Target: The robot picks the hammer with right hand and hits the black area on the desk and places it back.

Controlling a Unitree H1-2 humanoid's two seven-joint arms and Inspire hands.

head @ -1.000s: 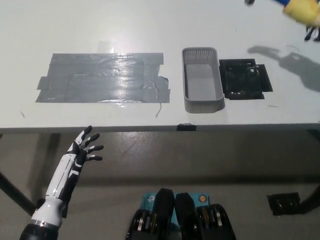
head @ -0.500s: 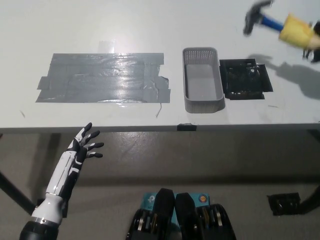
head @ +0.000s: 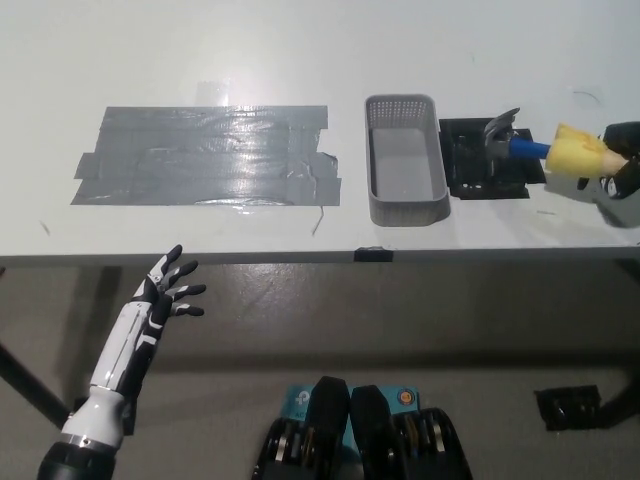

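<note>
The hammer has a dark metal head, a blue neck and a yellow grip. Its head lies down on the black area, a square patch on the white desk right of the basket. My right hand shows at the picture's right edge, shut on the hammer's yellow grip; most of the hand is cut off by the edge. My left hand hangs below the desk's front edge at lower left, open with fingers spread.
A grey mesh basket stands just left of the black area. A wide patch of grey tape covers the desk's left part. The desk's front edge runs across the picture's middle; floor lies below.
The hammer has swung down from high at the upper right onto the black area. My right hand came lower with it. The left hand has barely moved.
</note>
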